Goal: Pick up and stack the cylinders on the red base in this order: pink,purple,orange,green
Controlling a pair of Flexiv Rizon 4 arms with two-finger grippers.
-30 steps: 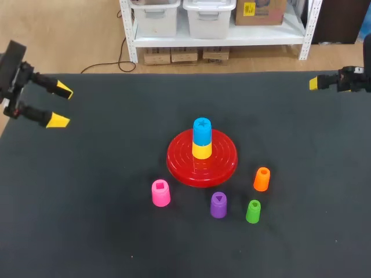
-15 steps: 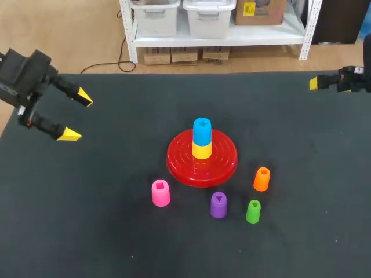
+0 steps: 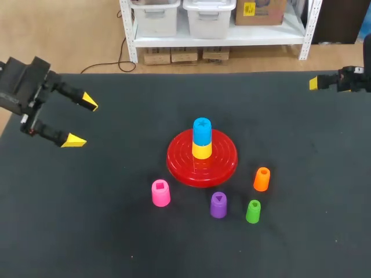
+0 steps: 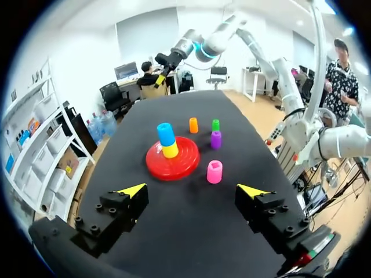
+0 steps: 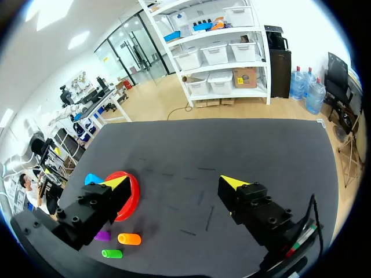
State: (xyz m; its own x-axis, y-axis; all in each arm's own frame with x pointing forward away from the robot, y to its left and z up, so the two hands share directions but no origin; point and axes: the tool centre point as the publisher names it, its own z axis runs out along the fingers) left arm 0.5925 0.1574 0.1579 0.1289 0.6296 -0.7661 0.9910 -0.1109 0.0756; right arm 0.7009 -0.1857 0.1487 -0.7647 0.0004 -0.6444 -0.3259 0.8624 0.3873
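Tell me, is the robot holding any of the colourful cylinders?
No, nothing is held. The left gripper and the right gripper are both open and empty.

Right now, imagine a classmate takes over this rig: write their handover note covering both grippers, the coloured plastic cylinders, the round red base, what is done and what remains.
Left gripper: open, empty, over the table's left side.
Right gripper: open, empty, at the far right edge.
Round red plastic base: mid-table, carrying a yellow cylinder with a blue cylinder on top.
Pink plastic cylinder, purple cylinder, orange cylinder, green cylinder: upright on the black table, apart, on the robot's side of the base.
Done: none of the four stacked.
Left: pink, purple, orange, green.
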